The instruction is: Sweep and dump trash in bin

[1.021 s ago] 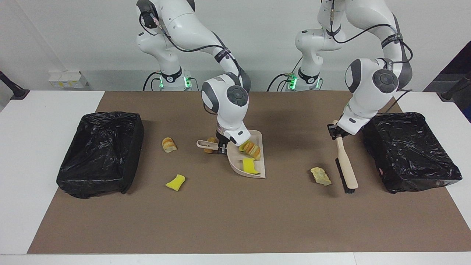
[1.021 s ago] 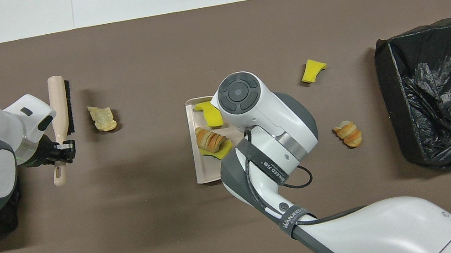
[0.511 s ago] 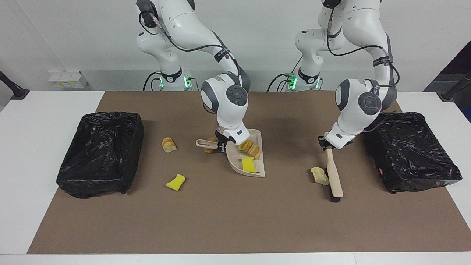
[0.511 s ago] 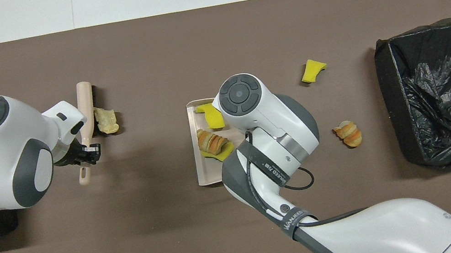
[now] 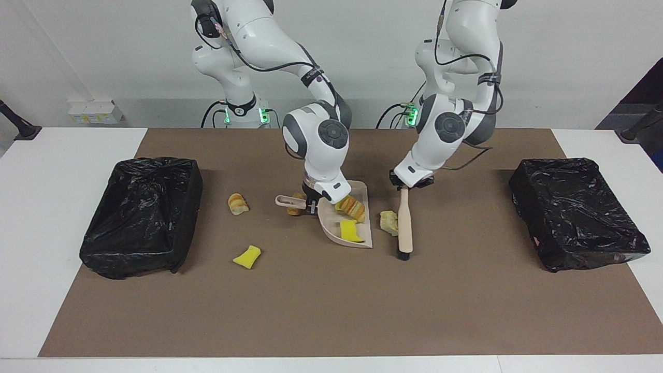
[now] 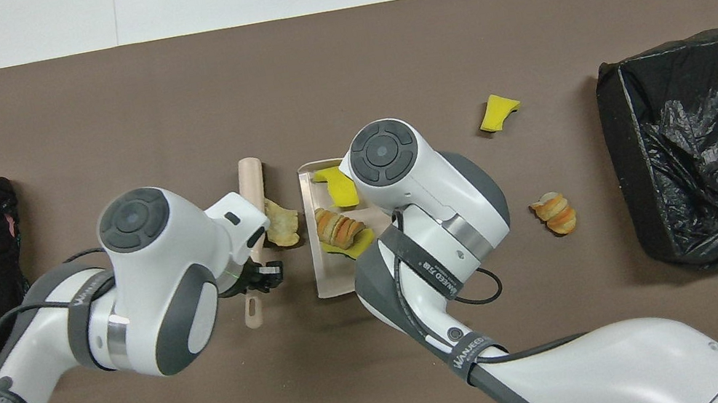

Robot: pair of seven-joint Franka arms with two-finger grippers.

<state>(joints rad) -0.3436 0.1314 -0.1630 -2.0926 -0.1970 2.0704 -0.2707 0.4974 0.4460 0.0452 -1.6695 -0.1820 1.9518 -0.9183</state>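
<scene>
My right gripper (image 5: 310, 205) is shut on the handle of the beige dustpan (image 5: 329, 228), which rests on the mat mid-table. A croissant (image 5: 352, 208) and two yellow foam chunks (image 5: 351, 231) lie in the pan. My left gripper (image 5: 405, 187) is shut on the brush (image 5: 404, 223), bristles down on the mat. A pale scrap (image 5: 388, 221) lies between the brush and the pan's open edge, touching the brush; it also shows in the overhead view (image 6: 280, 221). A roll (image 5: 238, 203), a yellow foam chunk (image 5: 247, 256) and a brown piece (image 5: 296, 204) by the pan's handle lie on the mat.
A black-lined bin (image 5: 142, 212) stands at the right arm's end of the table and another black-lined bin (image 5: 575, 212) at the left arm's end. Both sit on the brown mat (image 5: 331, 311). In the overhead view my right arm hides its own gripper.
My left gripper has swept the brush from beside the bin at its end toward the dustpan, pushing the pale scrap along to the pan's open edge. The right arm and pan have barely moved.
</scene>
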